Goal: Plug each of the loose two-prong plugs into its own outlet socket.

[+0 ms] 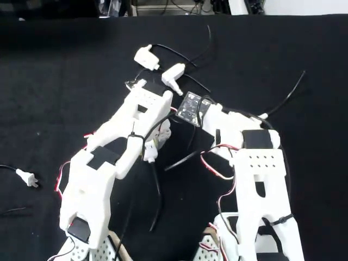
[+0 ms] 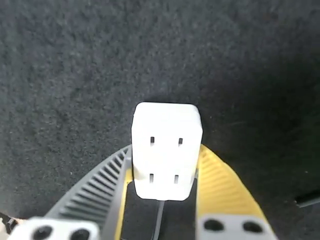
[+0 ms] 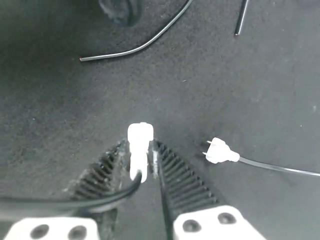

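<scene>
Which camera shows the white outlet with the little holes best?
The left wrist view: the outlet faces the camera with four slots clear, pinched in the left end effector. The high view gives it as a small white lump past the arm, slots unseen.

The right gripper (image 3: pixel 140 150) pinches a white plug (image 3: pixel 138 141) between its ribbed fingers (image 3: pixel 177 172), and the plug's black cord (image 3: pixel 75 202) curves out past one finger. A second white plug (image 3: pixel 219 151) lies near it on the black cloth (image 3: pixel 60 110), prongs bare, its cord trailing away. Loose black wires (image 3: pixel 145 45) lie farther off.
</scene>
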Controlling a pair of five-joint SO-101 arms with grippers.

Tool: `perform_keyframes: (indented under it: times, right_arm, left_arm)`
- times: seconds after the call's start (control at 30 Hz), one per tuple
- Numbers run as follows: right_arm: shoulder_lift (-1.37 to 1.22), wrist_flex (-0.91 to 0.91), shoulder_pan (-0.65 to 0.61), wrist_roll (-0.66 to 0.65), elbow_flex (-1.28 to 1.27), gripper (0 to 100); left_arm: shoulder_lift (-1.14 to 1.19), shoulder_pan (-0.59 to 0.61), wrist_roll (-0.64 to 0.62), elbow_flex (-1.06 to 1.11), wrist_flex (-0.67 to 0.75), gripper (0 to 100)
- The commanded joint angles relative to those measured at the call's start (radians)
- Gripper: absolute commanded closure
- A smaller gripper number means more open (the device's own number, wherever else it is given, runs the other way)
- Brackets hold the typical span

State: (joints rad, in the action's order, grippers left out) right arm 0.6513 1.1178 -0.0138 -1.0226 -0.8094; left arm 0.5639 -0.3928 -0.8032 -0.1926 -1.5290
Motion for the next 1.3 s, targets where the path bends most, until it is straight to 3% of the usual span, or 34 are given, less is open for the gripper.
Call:
perform_keyframes:
  times: [0.0, 0.17, 0.43, 0.63, 0.87, 0.97, 1.13, 1.27]
  right_arm:
    - [0.027, -0.012, 0.012, -0.009, 0.002, 98.7]
    - [0.027, -0.012, 0.012, -0.009, 0.002, 98.7]
    - [0.027, -0.012, 0.015, -0.009, -0.007, 98.7]
    - [0.027, -0.012, -0.055, -0.003, -0.031, 98.7]
    - [0.021, -0.089, -0.241, 0.069, -0.027, 98.7]
    - [0.019, -0.129, -0.341, 0.075, -0.028, 98.7]
    - [0.019, -0.133, -0.462, 0.072, 0.002, 98.7]
    - [0.018, -0.133, -0.517, -0.029, 0.027, 98.7]
  left_arm:
    - [-0.017, -0.019, -0.006, 0.005, -0.011, 71]
    - [-0.017, -0.027, -0.006, -0.079, -0.133, 50]
    - [-0.044, 0.054, 0.0, -0.303, -0.232, 48]
    - [-0.222, 0.28, 0.098, -0.252, -0.232, 48]
    - [-0.353, 0.555, 0.207, 0.001, -0.226, 48]
    - [-0.353, 0.638, 0.209, 0.159, -0.143, 48]
    - [-0.362, 0.693, 0.207, 0.456, 0.124, 48]
    - [-0.364, 0.69, 0.201, 0.538, 0.229, 48]
